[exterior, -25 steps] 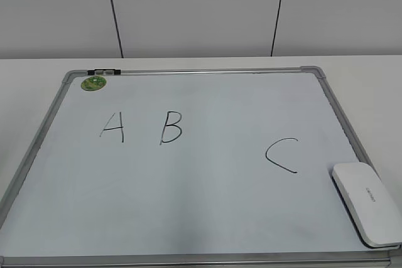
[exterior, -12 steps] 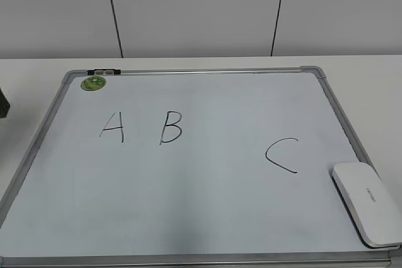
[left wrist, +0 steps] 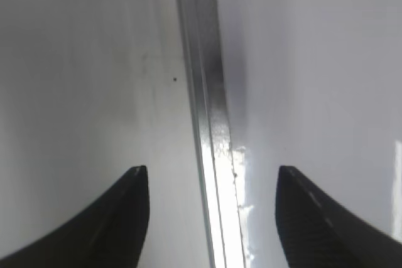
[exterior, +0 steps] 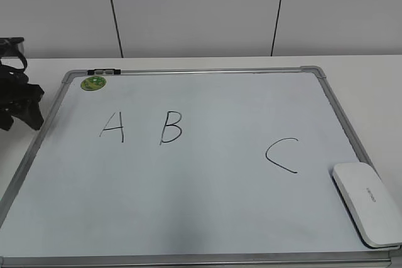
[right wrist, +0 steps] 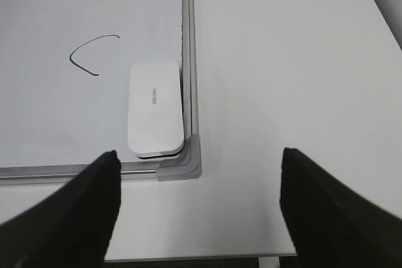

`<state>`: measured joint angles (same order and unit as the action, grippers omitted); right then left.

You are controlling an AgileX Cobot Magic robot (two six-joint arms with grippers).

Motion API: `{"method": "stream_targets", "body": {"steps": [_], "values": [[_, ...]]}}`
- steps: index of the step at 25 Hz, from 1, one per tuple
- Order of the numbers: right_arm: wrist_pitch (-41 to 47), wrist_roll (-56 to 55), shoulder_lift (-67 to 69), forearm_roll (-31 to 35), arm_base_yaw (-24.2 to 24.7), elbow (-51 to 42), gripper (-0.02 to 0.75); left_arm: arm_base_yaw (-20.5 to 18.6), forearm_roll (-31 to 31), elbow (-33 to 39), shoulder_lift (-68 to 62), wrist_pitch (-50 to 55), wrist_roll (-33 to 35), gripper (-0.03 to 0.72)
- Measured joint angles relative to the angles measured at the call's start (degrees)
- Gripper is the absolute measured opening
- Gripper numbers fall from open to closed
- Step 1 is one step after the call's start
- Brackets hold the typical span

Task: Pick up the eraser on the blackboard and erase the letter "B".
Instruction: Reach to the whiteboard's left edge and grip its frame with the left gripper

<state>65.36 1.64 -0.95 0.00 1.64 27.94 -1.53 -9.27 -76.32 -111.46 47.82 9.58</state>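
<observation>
At the far left of the exterior view, the left hand [exterior: 19, 108] is hovering over the white tabletop [exterior: 377, 86], just outside the left rail of the blackboard [exterior: 207, 218]. Its wrist view is showing the two dark fingers [left wrist: 125, 218] standing well apart, empty, straddling the silver frame rail. Near the board's top left corner a small round green magnet [exterior: 93, 83] is sitting on the surface. Moving rightward, the letter "A" [exterior: 112, 127] is lying beside the letter "B" [exterior: 171, 127], and the letter "C" [exterior: 281, 155] is sitting well apart further right. The eraser [exterior: 367, 203] is resting flat on the board in its near right corner, just beside the right rail, untouched. The right hand [right wrist: 198, 211] is showing only in its own wrist view, its fingers spread wide and empty, hanging above that corner with the eraser [right wrist: 154, 107] below.
</observation>
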Motion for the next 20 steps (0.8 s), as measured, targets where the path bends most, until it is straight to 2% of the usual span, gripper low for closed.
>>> {"method": "stream_targets", "body": {"steps": [6, 11, 14, 20], "values": [[0.0, 0.0, 0.0, 0.0, 0.0, 0.0, 0.587, -0.47, -0.22, -6.69, -8.15, 2.1, 0.53, 0.403], [0.0, 0.0, 0.0, 0.0, 0.0, 0.0, 0.587, -1.76, -0.82, -8.81, -11.13, 2.82, 0.65, 0.333], [0.0, 0.0, 0.0, 0.0, 0.0, 0.0, 0.587, -2.9, -3.71, -9.08, -12.08, 3.04, 2.54, 0.285], [0.0, 0.0, 0.0, 0.0, 0.0, 0.0, 0.587, -3.41, -6.84, -9.3, -12.29, 3.1, 4.57, 0.267]]}}
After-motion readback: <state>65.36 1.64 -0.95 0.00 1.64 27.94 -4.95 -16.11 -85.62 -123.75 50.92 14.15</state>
